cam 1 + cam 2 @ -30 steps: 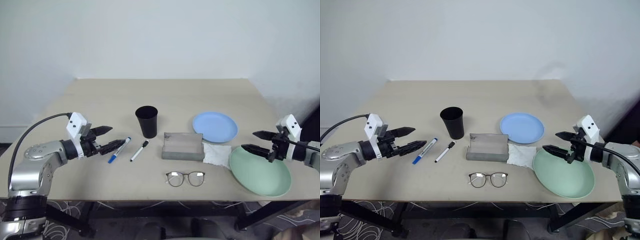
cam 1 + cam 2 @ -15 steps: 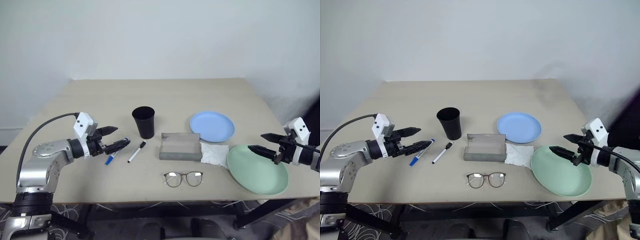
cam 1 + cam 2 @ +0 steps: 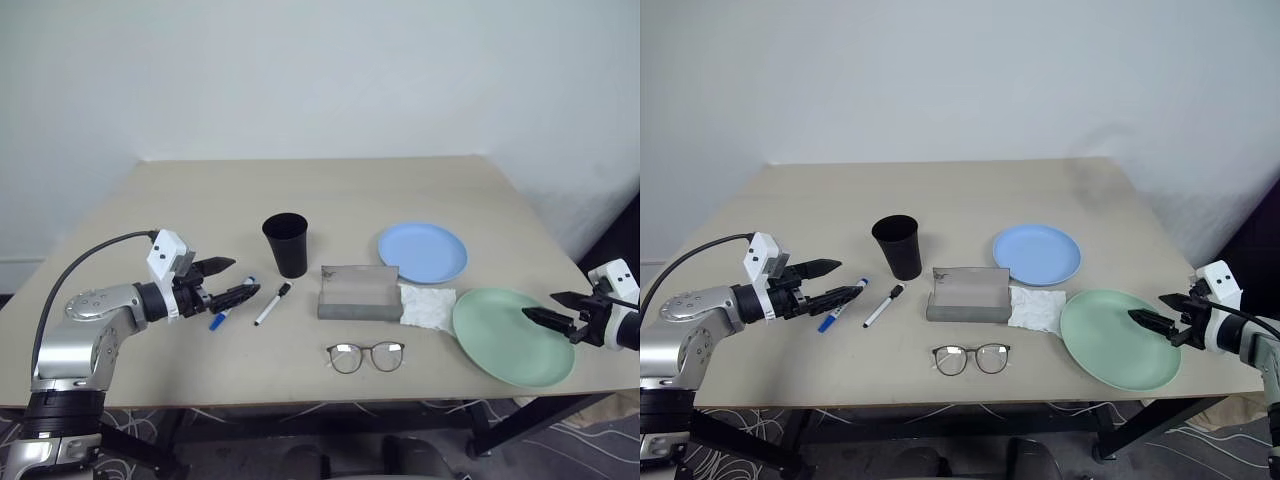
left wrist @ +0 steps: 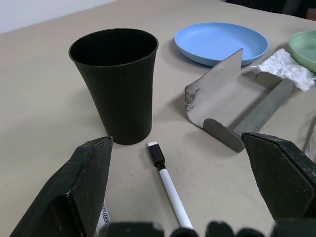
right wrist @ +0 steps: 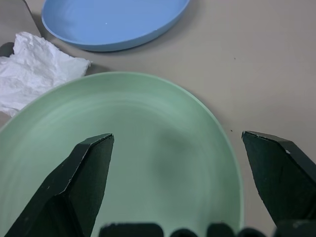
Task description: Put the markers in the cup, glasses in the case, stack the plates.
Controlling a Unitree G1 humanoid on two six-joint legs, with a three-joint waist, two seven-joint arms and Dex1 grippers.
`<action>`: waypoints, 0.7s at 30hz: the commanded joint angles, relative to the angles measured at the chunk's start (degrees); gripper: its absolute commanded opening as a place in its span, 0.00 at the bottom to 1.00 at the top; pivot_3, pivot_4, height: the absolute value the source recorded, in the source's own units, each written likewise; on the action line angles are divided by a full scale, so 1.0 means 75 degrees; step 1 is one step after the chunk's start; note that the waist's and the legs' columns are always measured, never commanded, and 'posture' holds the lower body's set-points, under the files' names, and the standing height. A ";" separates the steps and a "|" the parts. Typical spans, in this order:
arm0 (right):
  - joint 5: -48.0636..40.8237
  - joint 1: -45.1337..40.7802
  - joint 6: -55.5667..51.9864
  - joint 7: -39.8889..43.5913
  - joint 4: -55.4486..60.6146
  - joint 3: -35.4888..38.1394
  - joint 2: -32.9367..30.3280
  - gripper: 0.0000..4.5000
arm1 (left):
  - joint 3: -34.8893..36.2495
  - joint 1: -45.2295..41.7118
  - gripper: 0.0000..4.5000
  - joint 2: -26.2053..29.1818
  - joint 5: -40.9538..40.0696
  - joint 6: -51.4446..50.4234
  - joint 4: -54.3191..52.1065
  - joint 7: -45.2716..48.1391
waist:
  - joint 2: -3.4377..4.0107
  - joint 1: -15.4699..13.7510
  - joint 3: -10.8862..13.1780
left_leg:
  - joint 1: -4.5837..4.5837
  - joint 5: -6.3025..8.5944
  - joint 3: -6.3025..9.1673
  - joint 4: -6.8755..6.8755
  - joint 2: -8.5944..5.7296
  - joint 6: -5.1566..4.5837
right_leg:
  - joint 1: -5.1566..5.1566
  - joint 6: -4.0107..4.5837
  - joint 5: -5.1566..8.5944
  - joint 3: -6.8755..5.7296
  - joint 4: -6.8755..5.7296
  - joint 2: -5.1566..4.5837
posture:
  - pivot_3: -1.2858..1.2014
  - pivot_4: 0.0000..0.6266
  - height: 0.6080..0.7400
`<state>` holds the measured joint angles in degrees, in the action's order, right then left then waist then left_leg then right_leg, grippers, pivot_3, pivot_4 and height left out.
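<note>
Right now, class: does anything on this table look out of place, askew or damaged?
The white cloth lies crumpled between the case and the green plate. The case gapes open, its flap's corner looking scuffed. Nothing is spilled; the cup stands upright.

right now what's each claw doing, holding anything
Left claw: open, empty, over the blue-capped marker.
Right claw: open, empty, above the green plate.
</note>
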<state>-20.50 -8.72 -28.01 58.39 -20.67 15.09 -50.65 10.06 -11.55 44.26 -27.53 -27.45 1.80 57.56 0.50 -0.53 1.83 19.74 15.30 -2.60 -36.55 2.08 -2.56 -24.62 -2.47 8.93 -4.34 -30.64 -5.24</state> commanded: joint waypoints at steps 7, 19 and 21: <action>0.0439 -0.0440 0.0295 -0.0258 -0.2078 0.0029 -0.0181 1.00 | 0.0236 0.0021 0.98 -0.0007 -0.0060 0.0174 -0.0279 -0.0079 | 0.0031 0.0006 -0.0001 | 0.0026 0.0000 -0.0027 -0.0018 0.0047 0.0000 | -0.0002 0.0000 0.0000 -0.0041 0.0032 0.0001 | 0.52 0.00 0.90; 0.0330 -0.0368 -0.0028 -0.0191 -0.2231 0.0043 -0.0116 0.71 | 0.0190 0.0029 1.00 -0.0039 -0.0062 0.0167 -0.0262 -0.0140 | 0.0039 0.0002 -0.0006 | 0.0059 0.0007 -0.0016 -0.0035 0.0109 0.0012 | 0.0006 0.0001 -0.0001 -0.0174 0.0105 0.0010 | 0.52 0.00 0.90; 0.0296 -0.0360 -0.0068 -0.0159 -0.2173 0.0057 -0.0111 0.57 | 0.0175 0.0013 1.00 -0.0054 -0.0053 0.0175 -0.0244 -0.0147 | 0.0041 0.0002 -0.0006 | 0.0070 0.0007 -0.0014 -0.0035 0.0118 0.0012 | 0.0002 0.0000 -0.0001 -0.0178 0.0113 0.0010 | 0.52 0.00 0.90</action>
<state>-17.85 -11.07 -27.98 56.61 -38.42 14.72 -51.23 10.25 -10.44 43.78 -27.70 -27.21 1.67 56.65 0.81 -0.51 1.78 20.30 15.35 -2.70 -36.82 2.98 -2.47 -24.62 -2.47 8.92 -5.68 -29.78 -5.17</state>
